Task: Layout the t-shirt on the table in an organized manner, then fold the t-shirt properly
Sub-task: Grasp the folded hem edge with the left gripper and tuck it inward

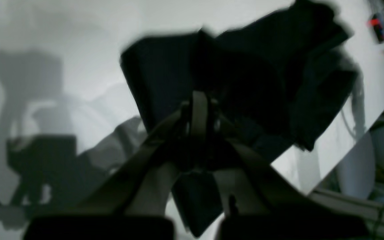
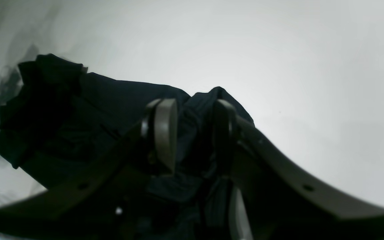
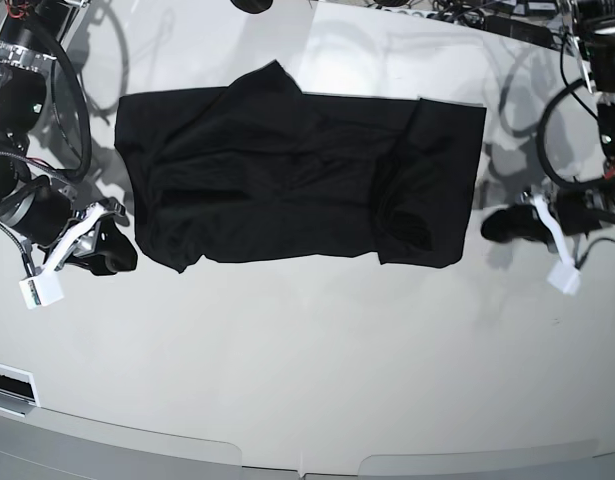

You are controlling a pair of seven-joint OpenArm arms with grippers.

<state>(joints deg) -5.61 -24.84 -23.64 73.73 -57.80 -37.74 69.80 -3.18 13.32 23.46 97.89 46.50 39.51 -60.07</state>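
The black t-shirt (image 3: 287, 180) lies spread across the far half of the white table (image 3: 307, 360), with folds and a bunched right part. In the base view my left gripper (image 3: 507, 225) sits just off its right edge and my right gripper (image 3: 107, 250) just off its lower left corner. In the left wrist view the left gripper (image 1: 198, 103) has its fingers closed together, with black cloth (image 1: 252, 66) beyond them. In the right wrist view the right gripper (image 2: 195, 130) is partly open, with a ridge of the shirt (image 2: 78, 110) beyond its fingers (image 2: 165, 130).
Cables and electronics (image 3: 487, 15) lie along the table's far edge, and orange-tipped parts (image 1: 378, 26) show in the left wrist view. The table's curved front edge (image 3: 287, 455) is near the camera. The arm bases stand at both far corners.
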